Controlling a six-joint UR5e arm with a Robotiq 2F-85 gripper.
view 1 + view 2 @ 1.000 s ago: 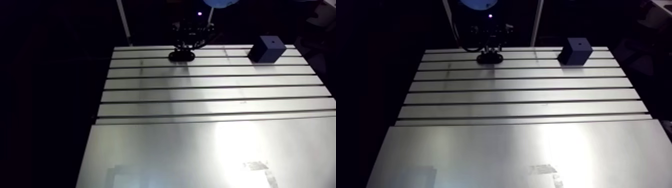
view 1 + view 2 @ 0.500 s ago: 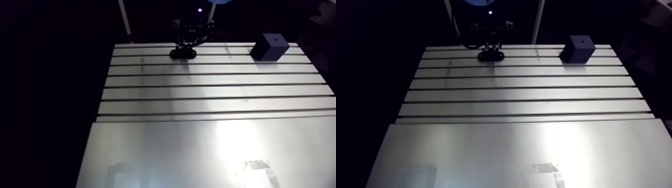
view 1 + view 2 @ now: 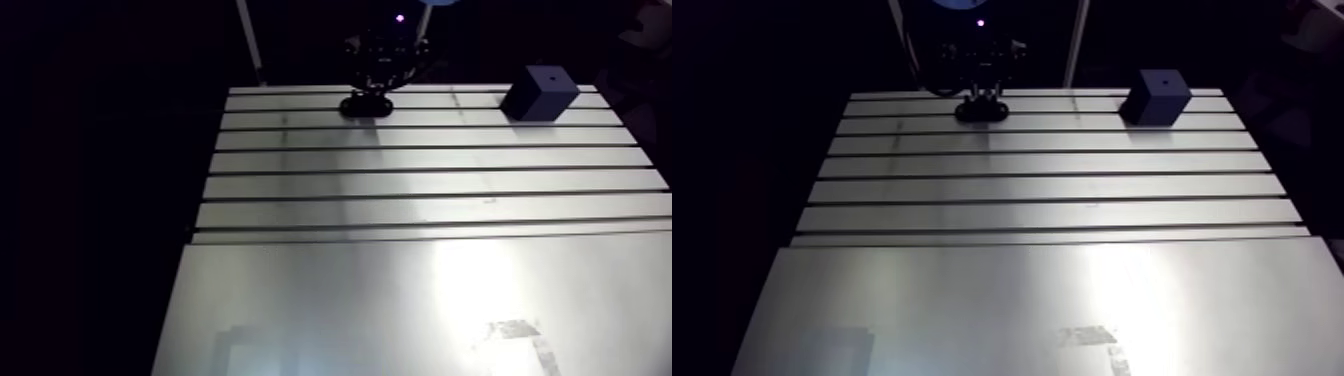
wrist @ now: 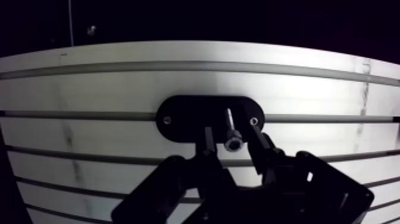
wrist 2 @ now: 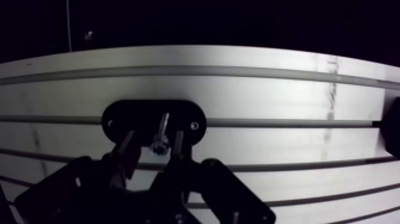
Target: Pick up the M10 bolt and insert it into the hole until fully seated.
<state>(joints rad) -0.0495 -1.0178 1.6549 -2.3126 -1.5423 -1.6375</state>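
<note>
Wrist view only: bolt (image 4: 231, 126) on black plate (image 4: 184, 119) between the gripper (image 4: 231, 133)'s apart fingers (image 4: 208, 140); arm view and, in part, right edge of wrist view: blue block (image 3: 540, 92).

bolt (image 4: 230, 128): 1 | black oval plate (image 4: 184, 119): 1 | dark block (image 3: 1156, 100): 1 (hole (image 3: 1163, 79) in it: 1) | table (image 3: 400, 300): 1

table (image 3: 400, 300) silver-grey, striped with dark parallel slots | oval plate (image 4: 184, 116) matt black | bolt (image 4: 230, 128) pale metallic grey | block (image 3: 540, 93) dark blue, one dark spot on top | gripper (image 4: 231, 136) black
</note>
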